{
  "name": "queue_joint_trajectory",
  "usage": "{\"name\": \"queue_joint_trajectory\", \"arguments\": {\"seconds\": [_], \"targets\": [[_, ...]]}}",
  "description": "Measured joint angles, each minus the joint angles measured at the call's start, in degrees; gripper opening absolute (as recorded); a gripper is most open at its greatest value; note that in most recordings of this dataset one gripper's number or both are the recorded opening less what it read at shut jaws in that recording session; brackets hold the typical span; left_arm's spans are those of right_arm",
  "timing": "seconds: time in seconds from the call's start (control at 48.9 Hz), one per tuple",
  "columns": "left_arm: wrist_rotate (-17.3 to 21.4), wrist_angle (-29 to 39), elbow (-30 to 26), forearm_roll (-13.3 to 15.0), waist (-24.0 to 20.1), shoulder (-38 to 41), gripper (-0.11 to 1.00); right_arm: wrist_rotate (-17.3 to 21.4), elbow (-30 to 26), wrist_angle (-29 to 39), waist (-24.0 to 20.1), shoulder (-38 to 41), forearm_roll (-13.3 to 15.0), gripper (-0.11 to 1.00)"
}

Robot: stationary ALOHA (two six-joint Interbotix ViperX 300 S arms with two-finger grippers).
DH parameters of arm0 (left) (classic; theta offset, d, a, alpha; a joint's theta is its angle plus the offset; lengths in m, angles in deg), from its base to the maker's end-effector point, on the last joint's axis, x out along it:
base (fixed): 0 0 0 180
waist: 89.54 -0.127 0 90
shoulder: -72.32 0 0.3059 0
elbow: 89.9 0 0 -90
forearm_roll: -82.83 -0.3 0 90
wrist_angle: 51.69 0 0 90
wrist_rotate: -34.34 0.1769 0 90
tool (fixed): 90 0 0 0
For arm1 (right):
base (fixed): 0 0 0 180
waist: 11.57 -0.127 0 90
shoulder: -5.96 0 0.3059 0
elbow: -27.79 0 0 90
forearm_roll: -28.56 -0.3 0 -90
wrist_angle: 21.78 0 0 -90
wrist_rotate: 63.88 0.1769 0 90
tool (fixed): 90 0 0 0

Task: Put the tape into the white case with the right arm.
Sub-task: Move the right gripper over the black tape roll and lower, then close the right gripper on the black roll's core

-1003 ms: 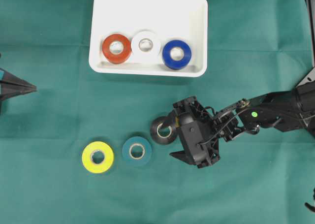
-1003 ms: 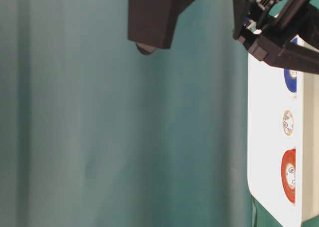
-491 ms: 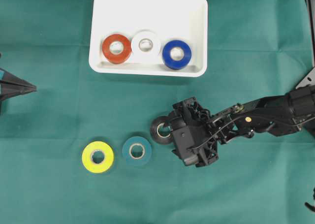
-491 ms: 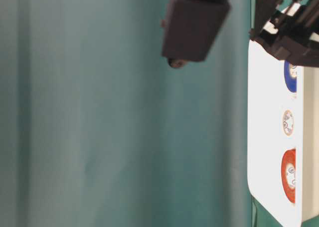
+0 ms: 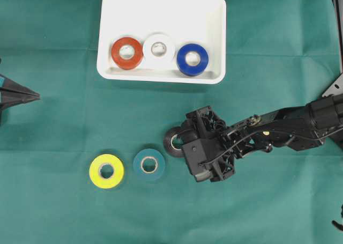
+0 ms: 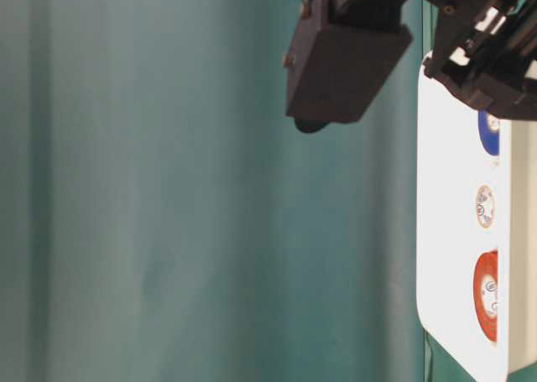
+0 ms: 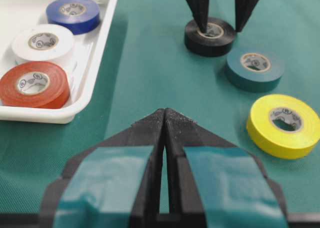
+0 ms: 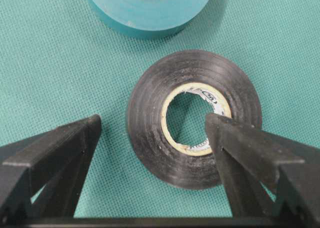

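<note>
A black tape roll (image 5: 173, 141) lies flat on the green cloth. My right gripper (image 8: 154, 125) stands open over it. One finger (image 8: 235, 148) points down at the cardboard core and the other sits outside the roll's rim; neither grips it. In the left wrist view the same fingers (image 7: 200, 10) stand at the black roll (image 7: 210, 36). The white case (image 5: 161, 13) lies at the back with red (image 5: 127, 52), white (image 5: 158, 50) and blue (image 5: 192, 59) rolls along its near wall. My left gripper (image 7: 164, 112) is shut, resting at the left edge (image 5: 29, 96).
A teal roll (image 5: 149, 164) and a yellow roll (image 5: 106, 170) lie on the cloth left of the black one. The teal roll (image 8: 150, 7) is close beyond the black roll in the right wrist view. The case's rim (image 6: 445, 231) shows in the table-level view.
The right gripper has tipped and come down a little to the left onto the black roll, jaws staying wide. The left arm and all rolls have not moved.
</note>
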Motion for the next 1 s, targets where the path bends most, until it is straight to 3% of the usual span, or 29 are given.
{"name": "queue_joint_trajectory", "arguments": {"seconds": [0.491,0.573,0.675,0.757,1.003], "targets": [[0.0,0.0,0.0,0.0,0.0,0.0,0.01,0.6,-0.7,-0.4,0.0,1.7,0.0,0.61],[0.1,0.0,0.0,0.0,0.0,0.0,0.01,0.6,-0.9,-0.4,0.0,1.7,-0.1,0.51],[0.0,0.0,0.0,0.0,0.0,0.0,0.01,0.6,-1.2,-0.2,-0.1,1.8,0.0,0.23],[0.0,0.0,0.0,-0.1,0.1,0.0,0.01,0.4,-1.6,-0.1,-0.2,1.8,0.0,0.07],[0.0,0.0,0.0,0.0,0.1,0.0,0.01,0.4,-2.3,0.3,-0.1,2.0,0.0,0.02]]}}
